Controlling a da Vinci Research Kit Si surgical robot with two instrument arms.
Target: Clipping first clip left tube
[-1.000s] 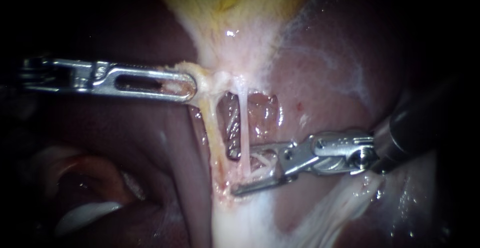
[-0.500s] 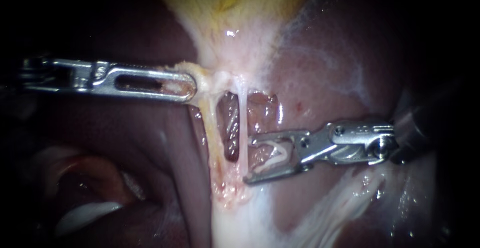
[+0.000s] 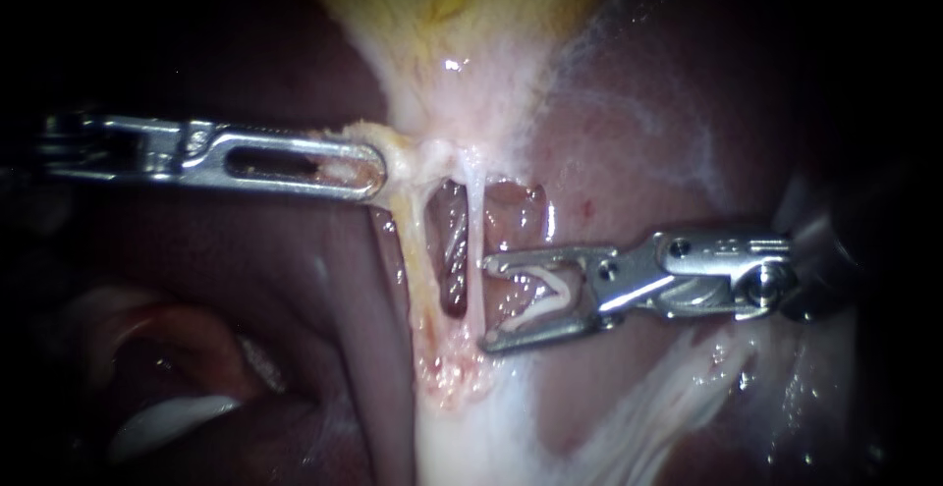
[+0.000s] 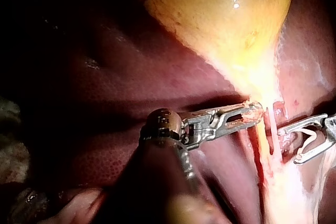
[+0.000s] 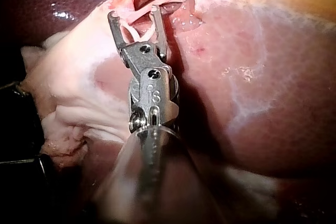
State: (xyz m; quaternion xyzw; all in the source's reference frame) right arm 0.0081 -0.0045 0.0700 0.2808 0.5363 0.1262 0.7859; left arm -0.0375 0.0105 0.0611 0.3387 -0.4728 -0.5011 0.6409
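The left instrument's (image 3: 376,173) shaft sank into darkness at 9 o'clock in the endoscope view. The right instrument's (image 3: 488,304) shaft was only a dim blur at 3 o'clock. It could not be made out whether the right instrument's jaw tips touched the thin right tube (image 3: 474,241) or stood just beside it. The foot of both tubes was lost in ragged pink tissue toward 6 o'clock.

The left tube (image 3: 416,241) sat a little to 9 o'clock of centre. It was the thicker strand, yellowish and glistening, and it ran from just under the left jaws down toward 6 o'clock. A dark window onto the liver (image 3: 638,152) separated it from the right tube at its 3 o'clock side.

The left instrument's jaws were clamped on pale tissue (image 3: 398,157) below the yellow gallbladder (image 3: 462,15). The right instrument's jaws stood wide, with a white V-shaped clip (image 3: 548,295) seated between them, one leg against each jaw. They were apart from the left tube, with the right tube in between.
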